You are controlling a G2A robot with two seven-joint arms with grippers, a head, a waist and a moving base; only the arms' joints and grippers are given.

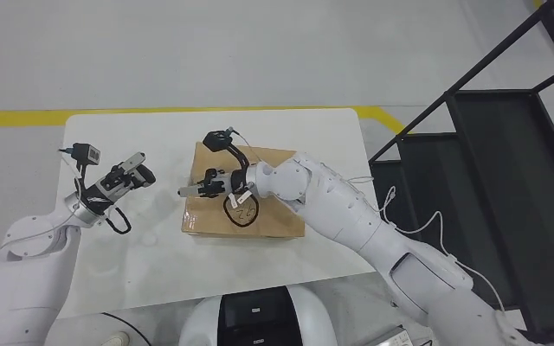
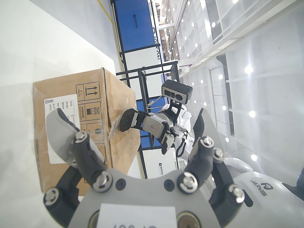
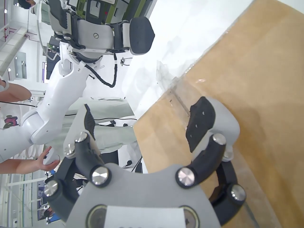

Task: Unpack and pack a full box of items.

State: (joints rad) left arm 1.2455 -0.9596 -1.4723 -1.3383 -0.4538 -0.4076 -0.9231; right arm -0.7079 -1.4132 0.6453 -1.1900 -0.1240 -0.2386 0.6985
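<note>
A closed brown cardboard box [image 1: 273, 208] lies in the middle of the white table [image 1: 156, 268], its flaps sealed with clear tape [image 3: 177, 88]. My right gripper [image 1: 197, 187] stands open over the box's left top edge, one fingertip [image 3: 201, 122] resting on the lid by the tape seam, the other finger off the box's side. In the left wrist view the box [image 2: 99, 110] shows a white label and printed marks on its side, with the right gripper [image 2: 133, 122] on top. My left gripper [image 1: 143, 171] is open, empty, a short way left of the box.
A black scribble [image 1: 241, 210] marks the box lid. A dark metal staircase [image 1: 485, 147] stands right of the table. Yellow floor tape [image 1: 52, 115] runs behind the table. Bare table surface lies on the left and in front of the box.
</note>
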